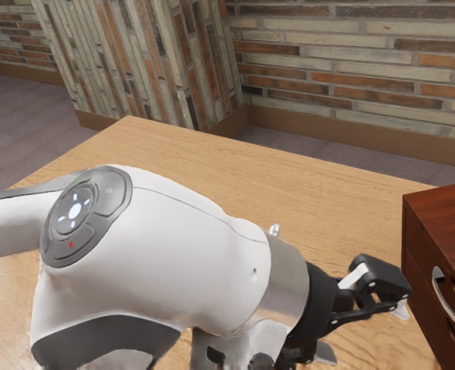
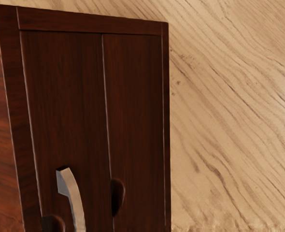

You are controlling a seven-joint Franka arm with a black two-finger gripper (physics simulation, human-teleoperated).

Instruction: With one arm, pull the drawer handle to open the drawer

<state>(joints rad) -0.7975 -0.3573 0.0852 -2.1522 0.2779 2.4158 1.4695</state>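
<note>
Starting from the exterior view's left, one white arm (image 1: 158,254) reaches low across the wooden table (image 1: 235,169). Its one black gripper (image 1: 380,294) appears spread wide with nothing between its tips, hanging near the cabinet front and not touching it. At the exterior view's right edge stands one dark wooden cabinet (image 1: 443,223), whose drawer looks shut. The wrist view shows two front panels, and one curved metal drawer handle (image 1: 453,302) can be counted.

To do this step well, the open tips should probably straddle the handle's bar squarely and close on its middle. The pull should then run straight out from the front, since a skewed pull could slip off or bind the drawer.
</note>
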